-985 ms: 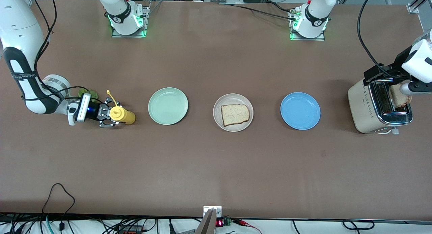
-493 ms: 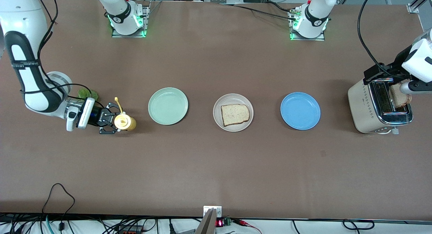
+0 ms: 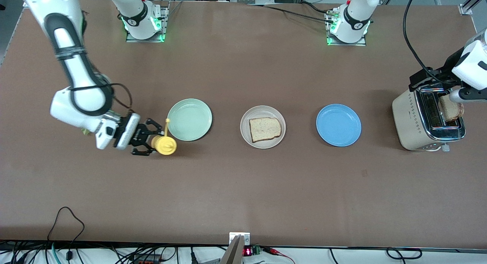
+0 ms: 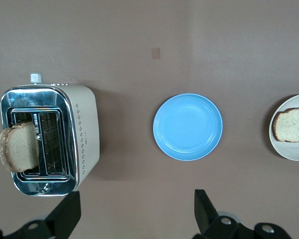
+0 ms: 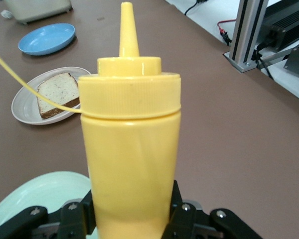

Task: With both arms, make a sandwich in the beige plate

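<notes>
We view the table (image 3: 243, 188) from high across; wrist cameras look closer — both share the beige plate (image 4: 295, 152) — with the front.

Pretty clearly a robotics lab, not a kitchen. Two arm bases (image 3: 144, 24) sit bolted on metal plates with green lights at the edge of a big brown table (image 3: 243, 188), loose cables (image 3: 68, 222) run along the edge, and there's aluminium framing (image 5: 251, 32) beside it.
</notes>
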`<state>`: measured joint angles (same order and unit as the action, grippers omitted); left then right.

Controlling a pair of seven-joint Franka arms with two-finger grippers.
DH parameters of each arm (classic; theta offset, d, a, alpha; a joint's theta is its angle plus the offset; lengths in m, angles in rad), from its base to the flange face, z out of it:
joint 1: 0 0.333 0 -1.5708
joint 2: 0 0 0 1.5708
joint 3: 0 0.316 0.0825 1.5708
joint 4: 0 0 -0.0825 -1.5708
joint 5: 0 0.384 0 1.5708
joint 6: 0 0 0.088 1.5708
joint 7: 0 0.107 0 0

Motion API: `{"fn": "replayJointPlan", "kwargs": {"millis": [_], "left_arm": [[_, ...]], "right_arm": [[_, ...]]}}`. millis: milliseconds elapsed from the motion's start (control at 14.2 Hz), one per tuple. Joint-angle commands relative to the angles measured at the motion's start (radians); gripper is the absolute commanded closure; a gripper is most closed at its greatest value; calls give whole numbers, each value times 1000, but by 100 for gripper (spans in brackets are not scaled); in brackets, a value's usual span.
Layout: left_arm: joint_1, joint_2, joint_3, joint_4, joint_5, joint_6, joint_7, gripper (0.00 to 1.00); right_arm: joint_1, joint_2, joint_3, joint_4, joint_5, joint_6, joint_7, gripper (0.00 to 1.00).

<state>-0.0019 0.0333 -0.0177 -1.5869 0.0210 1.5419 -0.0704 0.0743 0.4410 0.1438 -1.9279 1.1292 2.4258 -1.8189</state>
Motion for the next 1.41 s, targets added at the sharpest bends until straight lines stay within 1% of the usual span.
{"fn": "replayJointPlan", "kwargs": {"millis": [0,211,352,493,563,845,915,1056,1267,1337], "left_arm": [[2,-30,-4,-19,7,3,9,0],[3,-33,-4,-25,-9,23,9,0],[-3,-38,-4,-28,-13,46,11,0],[-1,-38,-4,-30,-13,52,11,0],[2,-38,-4,-31,-13,52,9,0],[3,-39,-4,-39,-13,52,9,0],[3,-39,-4,-39,-13,50,9,0],[5,-39,-2,-39,-13,52,9,0],[5,-39,-2,-39,-13,50,9,0],[5,-39,-2,-39,-13,49,9,0]], "right_arm": [[100,-45,-12,-22,-75,99,169,100],[163,-45,-12,-25,-166,157,295,100],[170,-45,-12,-26,-212,157,334,100],[199,-45,-13,-26,-276,157,410,100],[209,-45,-15,-25,-326,159,471,100],[246,-45,-13,-17,-644,151,798,100],[252,-45,-13,-17,-690,147,849,100],[262,-45,-13,-17,-720,119,885,100],[289,-47,-16,-17,-729,95,920,100],[306,-47,-21,-17,-765,82,955,100]]}}
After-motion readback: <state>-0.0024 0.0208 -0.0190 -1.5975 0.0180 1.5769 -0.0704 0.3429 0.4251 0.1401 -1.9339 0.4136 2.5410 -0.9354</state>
